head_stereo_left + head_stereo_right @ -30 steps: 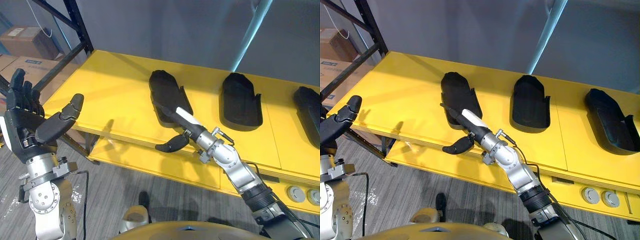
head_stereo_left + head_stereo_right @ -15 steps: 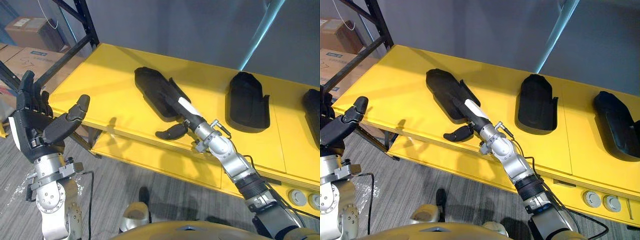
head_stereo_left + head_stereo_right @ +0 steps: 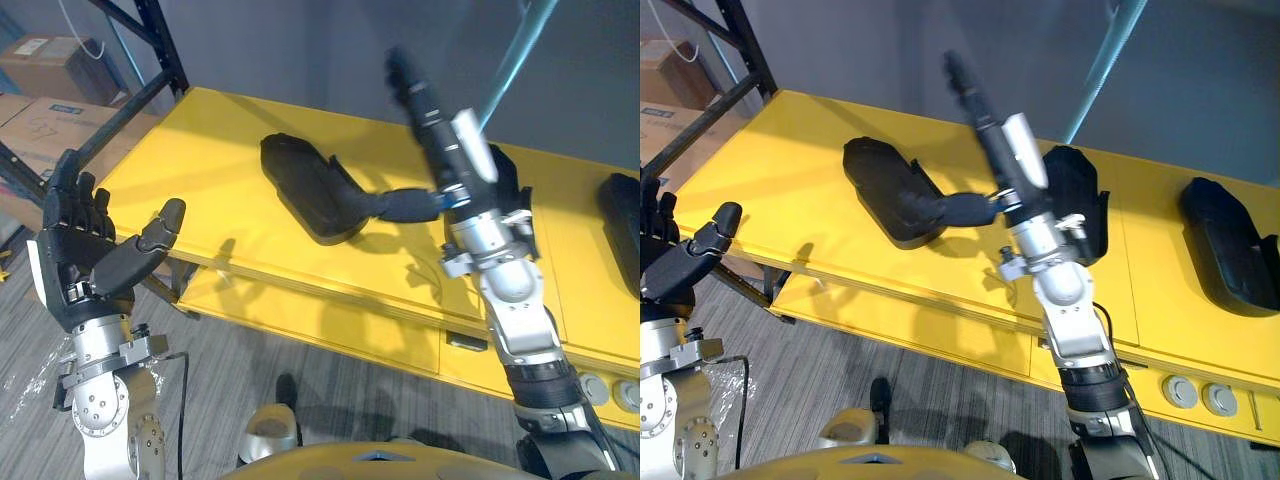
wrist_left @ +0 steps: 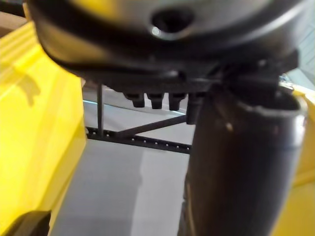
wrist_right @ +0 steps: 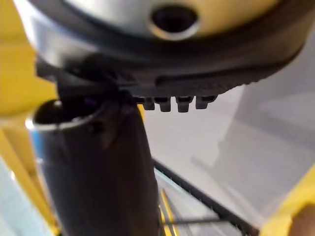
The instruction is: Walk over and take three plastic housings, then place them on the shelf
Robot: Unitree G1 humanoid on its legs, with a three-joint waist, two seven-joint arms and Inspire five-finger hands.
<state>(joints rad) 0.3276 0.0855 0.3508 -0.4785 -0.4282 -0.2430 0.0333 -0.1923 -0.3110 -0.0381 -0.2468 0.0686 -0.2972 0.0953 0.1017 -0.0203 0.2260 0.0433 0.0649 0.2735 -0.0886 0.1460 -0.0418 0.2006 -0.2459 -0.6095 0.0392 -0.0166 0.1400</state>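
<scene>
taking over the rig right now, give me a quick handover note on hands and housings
Hands: the left hand is open and empty, held up off the near-left corner of the yellow surface. The right hand is open, fingers straight, raised over it, thumb toward the left housing; contact unclear.
Things: the left housing, middle housing and right housing all lie on the yellow surface.
Left: check whether this surface is the target shelf; if not, all three need taking.

Bare yellow shelf [image 3: 195,140] left of the leftmost housing [image 3: 305,188], black rack post [image 3: 163,48] beside its far corner.
</scene>
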